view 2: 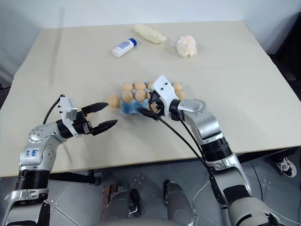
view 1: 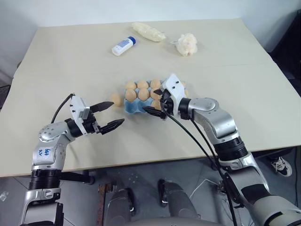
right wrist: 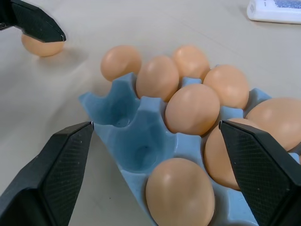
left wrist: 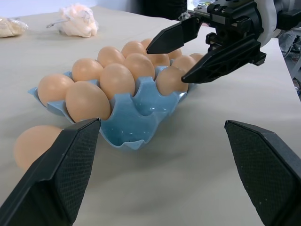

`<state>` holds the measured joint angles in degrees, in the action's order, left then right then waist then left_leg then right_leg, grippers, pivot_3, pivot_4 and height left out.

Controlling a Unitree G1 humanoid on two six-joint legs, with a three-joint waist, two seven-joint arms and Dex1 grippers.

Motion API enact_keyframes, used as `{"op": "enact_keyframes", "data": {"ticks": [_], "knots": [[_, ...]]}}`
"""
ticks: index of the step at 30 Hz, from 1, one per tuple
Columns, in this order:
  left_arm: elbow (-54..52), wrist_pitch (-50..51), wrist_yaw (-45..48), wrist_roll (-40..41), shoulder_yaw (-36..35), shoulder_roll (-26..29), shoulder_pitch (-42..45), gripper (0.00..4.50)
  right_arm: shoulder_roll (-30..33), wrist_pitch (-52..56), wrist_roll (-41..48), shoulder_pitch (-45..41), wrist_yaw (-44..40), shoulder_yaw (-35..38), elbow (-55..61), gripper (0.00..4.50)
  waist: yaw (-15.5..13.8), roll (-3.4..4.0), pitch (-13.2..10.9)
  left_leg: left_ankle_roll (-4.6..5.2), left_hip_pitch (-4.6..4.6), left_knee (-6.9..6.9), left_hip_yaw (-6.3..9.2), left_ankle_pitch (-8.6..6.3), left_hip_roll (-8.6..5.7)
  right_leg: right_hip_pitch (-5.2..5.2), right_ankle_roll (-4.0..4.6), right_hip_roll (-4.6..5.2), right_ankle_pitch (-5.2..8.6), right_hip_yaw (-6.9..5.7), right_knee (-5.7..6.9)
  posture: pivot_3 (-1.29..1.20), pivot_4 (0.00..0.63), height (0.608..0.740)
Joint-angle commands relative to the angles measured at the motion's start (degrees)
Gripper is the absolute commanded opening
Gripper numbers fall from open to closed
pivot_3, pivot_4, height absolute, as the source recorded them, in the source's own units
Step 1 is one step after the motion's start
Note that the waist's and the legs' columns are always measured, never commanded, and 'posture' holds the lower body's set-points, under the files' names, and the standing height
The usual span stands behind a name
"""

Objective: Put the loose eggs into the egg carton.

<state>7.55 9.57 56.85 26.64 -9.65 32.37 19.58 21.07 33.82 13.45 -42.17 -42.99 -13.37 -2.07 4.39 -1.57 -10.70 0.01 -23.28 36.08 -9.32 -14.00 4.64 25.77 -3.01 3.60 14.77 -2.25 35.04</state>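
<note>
I'm holding my left gripper [view 1: 107, 115] spread wide and empty, hovering just beside one of the two loose eggs [view 1: 116, 99] lying on the table [view 1: 56, 61], the one against the near-left end of the egg carton [view 1: 134, 107]. Two cups at that end are standing empty. My right gripper [view 1: 158, 101] is hanging released over the carton's near edge, holding nothing. I'm judging that a careless approach could nudge the egg and roll it away, or that my two arms could be crowding each other above the carton.

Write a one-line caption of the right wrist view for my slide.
Open right tool hovers over the blue egg carton, nearly full, while two loose eggs wait on the table.
</note>
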Motion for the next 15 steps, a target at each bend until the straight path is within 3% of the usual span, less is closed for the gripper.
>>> {"op": "enact_keyframes", "data": {"ticks": [1,6,15], "knots": [[-2.65,-0.60,-1.77,0.73,-3.11,1.11,-0.71,4.50,3.98,-0.28,4.89,0.16,-6.33,4.54,5.61,4.48,-0.22,0.00,0.00,0.07,-0.01,0.01,0.00,0.02,0.00,0.00,0.00,0.00,0.00,-0.01,-0.03,0.00,0.150,0.740],[-4.91,-0.04,-4.13,0.95,-6.10,1.93,-3.37,4.50,10.29,-4.46,11.00,3.77,-17.51,9.63,5.92,4.48,-0.62,-0.01,0.00,0.11,0.02,0.00,0.00,0.01,0.03,-0.02,0.01,-0.06,0.01,-0.01,-0.06,0.00,0.150,0.740],[-10.64,2.22,-9.39,1.95,-12.39,3.27,-11.21,4.50,18.09,-15.46,13.97,11.81,-34.46,12.87,0.57,4.48,-1.20,-0.01,0.00,-0.07,0.06,0.04,0.00,-0.10,0.04,-0.03,0.05,-0.06,0.03,-0.01,-0.07,0.00,0.150,0.740]]}}
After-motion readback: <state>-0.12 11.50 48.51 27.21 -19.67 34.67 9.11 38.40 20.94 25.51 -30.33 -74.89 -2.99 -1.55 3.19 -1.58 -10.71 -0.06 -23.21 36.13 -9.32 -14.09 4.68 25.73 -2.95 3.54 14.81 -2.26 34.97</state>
